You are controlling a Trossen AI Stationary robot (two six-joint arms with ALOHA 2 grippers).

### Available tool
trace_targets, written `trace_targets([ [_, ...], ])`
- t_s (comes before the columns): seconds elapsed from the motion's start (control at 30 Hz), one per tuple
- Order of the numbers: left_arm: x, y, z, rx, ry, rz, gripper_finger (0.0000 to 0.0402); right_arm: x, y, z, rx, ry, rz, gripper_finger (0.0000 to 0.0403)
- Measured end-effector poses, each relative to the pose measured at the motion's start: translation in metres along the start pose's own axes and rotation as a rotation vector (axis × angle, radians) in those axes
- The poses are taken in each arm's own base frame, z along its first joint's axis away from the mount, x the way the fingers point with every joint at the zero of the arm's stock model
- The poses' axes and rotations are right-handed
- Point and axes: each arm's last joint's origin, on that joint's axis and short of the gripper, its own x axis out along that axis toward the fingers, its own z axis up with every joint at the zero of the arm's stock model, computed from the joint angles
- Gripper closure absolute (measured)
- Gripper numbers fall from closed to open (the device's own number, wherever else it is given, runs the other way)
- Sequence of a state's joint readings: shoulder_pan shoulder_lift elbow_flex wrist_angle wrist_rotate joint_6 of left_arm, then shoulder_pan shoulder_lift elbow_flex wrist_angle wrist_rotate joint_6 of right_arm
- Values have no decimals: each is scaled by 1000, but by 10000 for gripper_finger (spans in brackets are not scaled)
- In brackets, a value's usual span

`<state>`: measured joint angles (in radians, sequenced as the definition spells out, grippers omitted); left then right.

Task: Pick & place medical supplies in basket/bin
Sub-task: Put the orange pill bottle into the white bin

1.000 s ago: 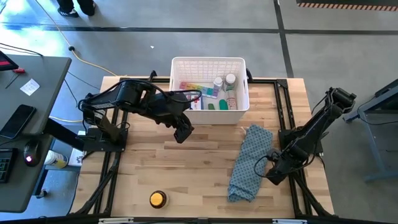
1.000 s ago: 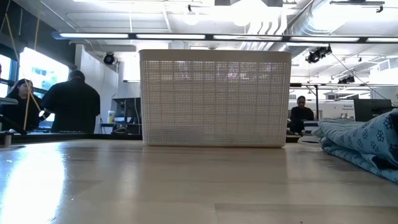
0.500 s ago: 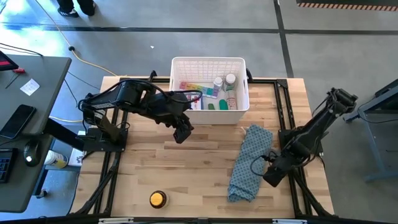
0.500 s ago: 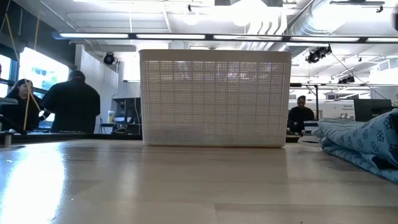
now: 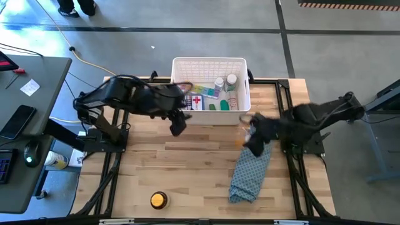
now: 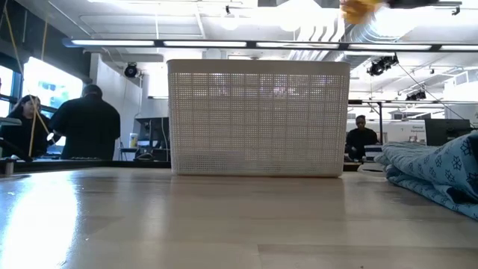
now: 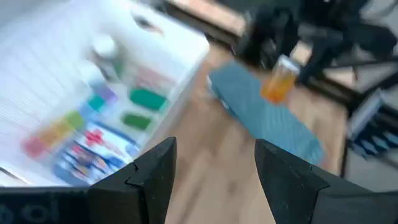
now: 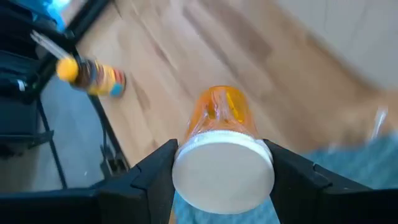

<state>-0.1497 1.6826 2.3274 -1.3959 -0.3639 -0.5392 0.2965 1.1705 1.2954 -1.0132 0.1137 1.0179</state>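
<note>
My right gripper [image 5: 249, 140] is shut on an orange pill bottle [image 8: 221, 115] with a white cap, above the far end of the blue cloth [image 5: 250, 172]. The bottle also shows in the left wrist view [image 7: 278, 79] and at the top of the low view [image 6: 358, 9]. My left gripper [image 5: 177, 123] is open and empty near the near left corner of the white lattice basket [image 5: 210, 62]. The basket holds a red-cross pack [image 5: 197, 102], a rainbow pill strip [image 5: 190, 87], white-capped bottles [image 5: 231, 79] and green tubes [image 5: 219, 106]. A yellow-capped brown bottle [image 5: 159, 199] rests on the table near its near edge. My right gripper pinches the orange bottle at its white-capped end [image 8: 222, 171] between its two fingers [image 8: 152, 177], one on each side. The cap faces back toward the wrist and the orange body points forward along the fingers. The bottle is lifted clear of the table and the cloth.
The long blue patterned cloth lies on the table's right half, running from near the basket toward the near edge. A whitish tub with a yellow label [image 8: 93, 76] lies off the table's left side. People stand in the room beyond the far edge [image 6: 86, 123]. Bare wood lies between the yellow-capped bottle and the basket.
My right gripper has swung up from beside the cloth's near right side toward the basket, now holding the orange bottle above the cloth's far end. My left gripper has moved a little toward the far left.
</note>
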Motion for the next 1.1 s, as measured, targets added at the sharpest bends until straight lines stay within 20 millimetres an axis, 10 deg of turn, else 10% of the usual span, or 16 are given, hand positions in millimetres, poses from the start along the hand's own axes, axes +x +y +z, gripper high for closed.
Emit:
trace_targets([
  [0.47,-61,37,4,-24,-315,315,153,19,19,146,-249,-264,-196,201],
  [0.77,-67,59,9,-22,-293,319,153,71,-47,226,-143,-188,-337,201],
  [1.1,-76,114,27,-78,-278,242,153,92,-127,257,44,-89,-433,201],
])
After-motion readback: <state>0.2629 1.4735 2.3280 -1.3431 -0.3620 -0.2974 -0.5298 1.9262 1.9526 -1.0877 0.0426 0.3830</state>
